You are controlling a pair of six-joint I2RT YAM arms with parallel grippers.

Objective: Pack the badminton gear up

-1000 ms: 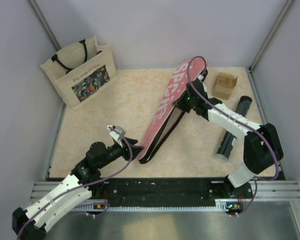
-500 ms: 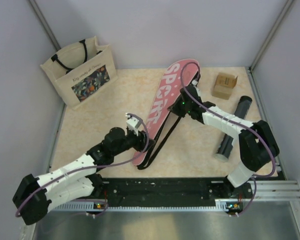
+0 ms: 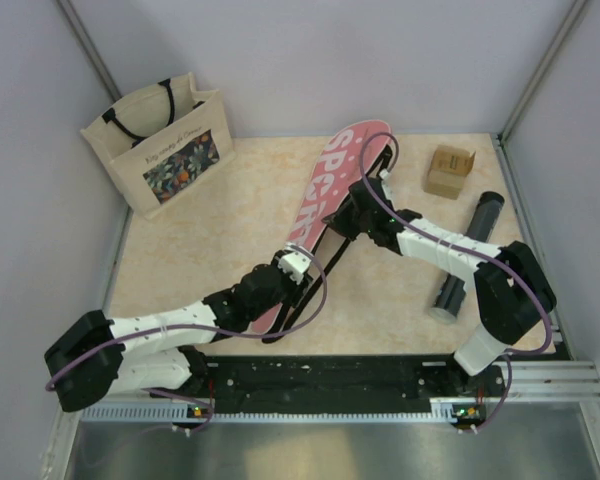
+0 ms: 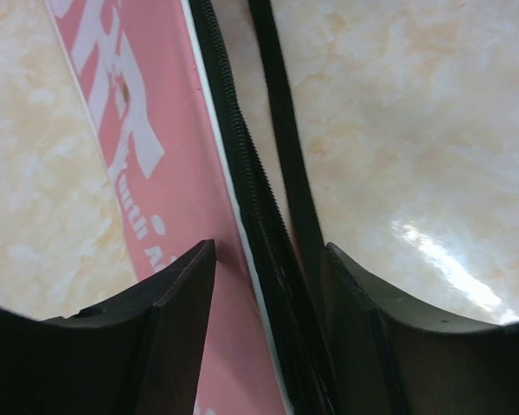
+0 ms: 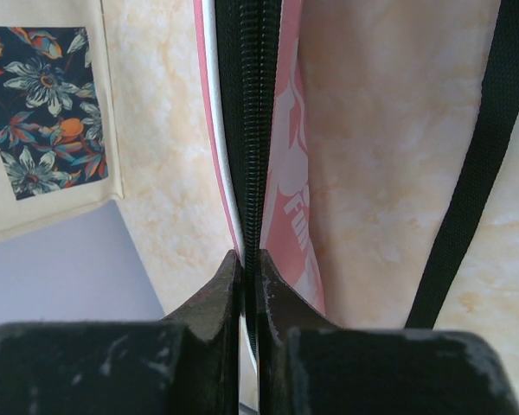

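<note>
Cover: the pink "SPORT" cover (image 3: 320, 200) lies slantwise mid-table, its wide end toward the back wall and its narrow end toward the arms.
Rackets and shuttlecocks: none to be seen; I guess the rackets are inside the cover, but I cannot confirm it.
Zip: the black toothed zip (image 5: 249, 130) runs along the cover's edge on the side facing the tube. Where the slider sits I cannot tell.
Strap: the black strap (image 5: 476, 164) lies loose on the table just beside that edge.
Right gripper: the right gripper (image 5: 250, 259) is clenched on the zip, about halfway up the cover.
Left gripper: the left gripper (image 4: 268, 259) is released; its fingers (image 4: 177, 311) stand apart astride the zip edge and the strap near the narrow end, grasping neither.
Step in hand: by my reckoning, closing or steadying the zip edge between two holds.
Doing it well: the left jaws should close on the zip edge alone and leave the strap out. After that, one hand anchors while the other draws straight along the teeth and stays low, so the cover does not lift or skew.
Risk: the strap may get pinched in with the zip, or the cover may slide on the smooth table (image 3: 230, 220).
Tube: the dark tube (image 3: 467, 250) lies well apart, untouched.
Beyond: a cardboard box (image 3: 450, 170) sits by the tube's far end, and a floral tote bag (image 3: 160, 140) stands in the far left corner.
</note>
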